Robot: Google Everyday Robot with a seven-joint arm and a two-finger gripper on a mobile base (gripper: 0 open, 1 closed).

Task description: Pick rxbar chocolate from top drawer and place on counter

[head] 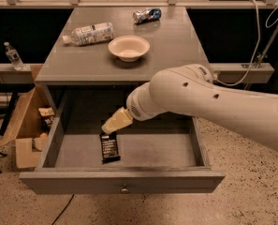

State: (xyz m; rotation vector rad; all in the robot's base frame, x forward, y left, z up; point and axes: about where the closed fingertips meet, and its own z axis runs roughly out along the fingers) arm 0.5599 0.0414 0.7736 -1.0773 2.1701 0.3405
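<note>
**Left:** cardboard box (pixel 24 130) on the floor beside the cabinet; not involved.

**Counter** (pixel 176 50): carries, L to R, a plastic bottle (pixel 88 33) on its side, a bowl (pixel 128 48) and a crushed can (pixel 147 15) at the back.

**Top drawer** (pixel 124 181): stands wide open.

**Rxbar chocolate** (pixel 109 147): lies flat on the drawer floor, left of centre, long axis approx. front-to-back, clear of the side walls.

**Gripper** (pixel 107 127): inside the drawer, tip just above the bar's far end. Contact w/ bar not confirmed. Open or closed: cannot tell.

**Arm** (pixel 213 102): enters from the right, over the drawer's right half.

**Step, as judged:** approach to grasp; bar not yet lifted.

**Risks:**
1. Bar is thin and flat on a smooth floor. Gripper may skid over the wrapper or shove it toward the front wall instead of seizing it.
2. A hold near the bar's end only could let it pivot and drop on the lift.
3. On transfer, the bowl sits nearest the counter's front edge. A low carry could knock it.
</note>
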